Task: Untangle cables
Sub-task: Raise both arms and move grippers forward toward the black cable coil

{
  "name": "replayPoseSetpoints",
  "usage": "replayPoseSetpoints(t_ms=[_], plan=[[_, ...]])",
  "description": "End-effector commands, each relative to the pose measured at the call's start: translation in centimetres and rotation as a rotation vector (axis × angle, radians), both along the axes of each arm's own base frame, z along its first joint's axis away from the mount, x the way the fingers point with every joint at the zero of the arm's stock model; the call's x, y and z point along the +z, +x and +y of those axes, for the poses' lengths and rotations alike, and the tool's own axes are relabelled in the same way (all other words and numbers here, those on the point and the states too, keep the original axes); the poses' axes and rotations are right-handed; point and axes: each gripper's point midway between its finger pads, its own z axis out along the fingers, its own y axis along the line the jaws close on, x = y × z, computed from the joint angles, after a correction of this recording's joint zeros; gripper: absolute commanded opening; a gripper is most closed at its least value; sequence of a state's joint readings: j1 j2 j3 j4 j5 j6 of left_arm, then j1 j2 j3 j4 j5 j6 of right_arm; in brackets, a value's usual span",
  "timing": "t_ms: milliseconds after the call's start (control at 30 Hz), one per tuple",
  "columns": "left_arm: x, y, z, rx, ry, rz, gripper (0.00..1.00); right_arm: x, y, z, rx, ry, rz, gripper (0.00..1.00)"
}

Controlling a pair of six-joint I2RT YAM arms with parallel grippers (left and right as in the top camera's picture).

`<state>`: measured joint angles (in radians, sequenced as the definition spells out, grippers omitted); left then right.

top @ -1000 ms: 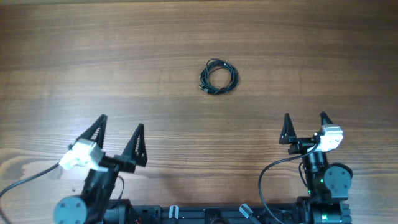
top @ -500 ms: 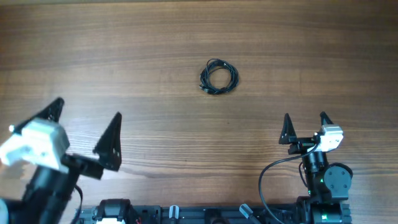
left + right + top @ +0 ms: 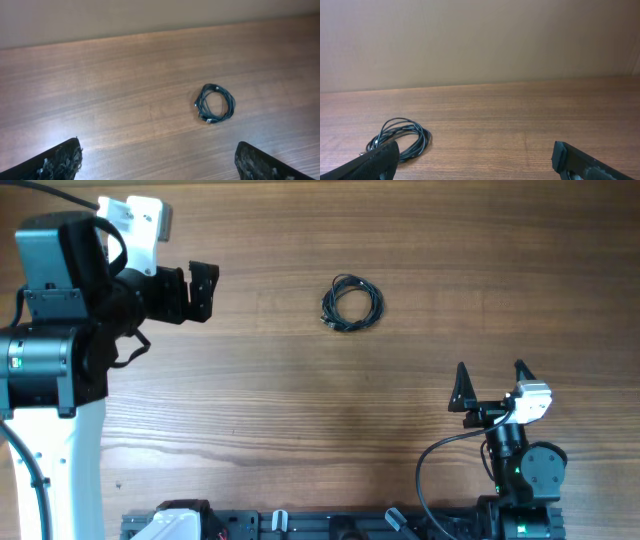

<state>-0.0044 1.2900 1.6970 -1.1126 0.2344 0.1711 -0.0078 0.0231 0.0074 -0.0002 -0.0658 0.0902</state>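
Several thin black cables lay wound together in one small, loose coil on the wooden table, with what looked like a small plug at one edge of the coil. Both grippers stood with their jaws spread wide and nothing between them. The left gripper hung high above the table, and the coil lay well ahead of its jaws, apart from both fingers. In the left wrist view the coil sat forward of the gap, nearer the right finger's side than the left. The right gripper sat low by the table's near edge, jaws pointing away across the wood. The coil lay ahead of these jaws too, off to their left. In the right wrist view it sat just beyond the left fingertip, whose dark tip hid the coil's nearest edge. Neither gripper touched the cables. How many cables made up the coil could not be told.
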Motion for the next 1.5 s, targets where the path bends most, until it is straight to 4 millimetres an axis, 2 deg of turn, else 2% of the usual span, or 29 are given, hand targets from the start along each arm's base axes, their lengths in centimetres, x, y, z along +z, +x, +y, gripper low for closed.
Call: replayPoseSetpoints(t_ms=[0, 167, 233, 300, 367, 400, 433, 467, 500, 600, 667, 733, 800, 933, 1067, 1167, 1267, 1367, 1467], plan=[[1.9, 0.1, -0.1, -0.019, 0.001, -0.078, 1.00, 0.0, 0.0, -0.4, -0.020, 0.015, -0.003, 1.00], [4.0, 1.0, -0.2, -0.030, 0.008, -0.178, 1.00, 0.0, 0.0, -0.3, -0.018, 0.018, -0.003, 1.00], [5.2, 1.2, -1.6, -0.182, 0.079, -0.269, 1.00, 0.0, 0.0, -0.3, -0.017, 0.018, 0.000, 1.00], [7.1, 1.6, -2.7, -0.283, 0.126, -0.385, 1.00, 0.0, 0.0, -0.3, -0.016, 0.019, 0.000, 1.00], [9.2, 2.5, -2.7, -0.277, 0.139, -0.481, 1.00, 0.1, 0.0, -0.3, -0.017, 0.054, -0.002, 1.00], [9.8, 3.0, -2.5, -0.263, 0.149, -0.510, 1.00, 0.0, 0.0, -0.3, -0.017, 0.079, 0.002, 0.91], [9.8, 3.5, -2.0, -0.231, 0.157, -0.509, 1.00, -0.1, 0.0, -0.2, -0.010, 0.098, 0.007, 0.76], [9.4, 3.7, -1.7, -0.203, 0.146, -0.488, 1.00, -0.1, 0.0, -0.2, -0.010, 0.110, 0.007, 0.96], [9.5, 3.8, -1.7, -0.201, 0.149, -0.504, 1.00, -0.1, 0.0, -0.2, -0.011, 0.110, 0.007, 1.00], [10.3, 3.5, -1.7, -0.155, 0.068, -0.519, 1.00, 0.0, 0.0, -0.2, -0.010, 0.129, 0.007, 1.00], [10.0, 3.2, -1.7, -0.131, 0.044, -0.523, 1.00, 0.5, -0.2, 0.2, 0.011, 0.169, 0.021, 1.00], [8.3, 3.8, -0.7, -0.076, 0.070, -0.511, 1.00, 1.6, -0.6, 0.2, 0.009, 0.193, 0.028, 1.00], [6.0, 4.4, 0.0, -0.014, 0.042, -0.493, 1.00, 3.7, -1.3, 0.2, 0.009, 0.197, 0.023, 1.00], [2.5, 4.7, -0.5, 0.013, -0.041, -0.485, 1.00, 7.7, -3.1, 0.2, 0.006, 0.172, 0.007, 1.00], [0.0, 4.9, -0.9, 0.035, -0.025, -0.488, 1.00, 11.4, -5.0, -0.4, -0.030, 0.174, 0.007, 1.00], [-0.6, 5.2, -1.0, 0.065, -0.004, -0.500, 1.00, 14.2, -5.5, -0.1, -0.012, 0.171, 0.000, 1.00], [-0.5, 5.0, -2.2, 0.039, -0.011, -0.506, 1.00, 16.9, -5.2, 0.0, -0.006, 0.146, -0.001, 1.00], [-0.5, 4.9, -3.0, 0.017, -0.016, -0.506, 1.00, 20.4, -3.8, 0.0, -0.003, 0.084, 0.054, 1.00], [-0.5, 4.9, -3.0, 0.017, -0.016, -0.508, 1.00, 22.9, -2.0, 0.3, 0.018, 0.040, 0.116, 1.00]])
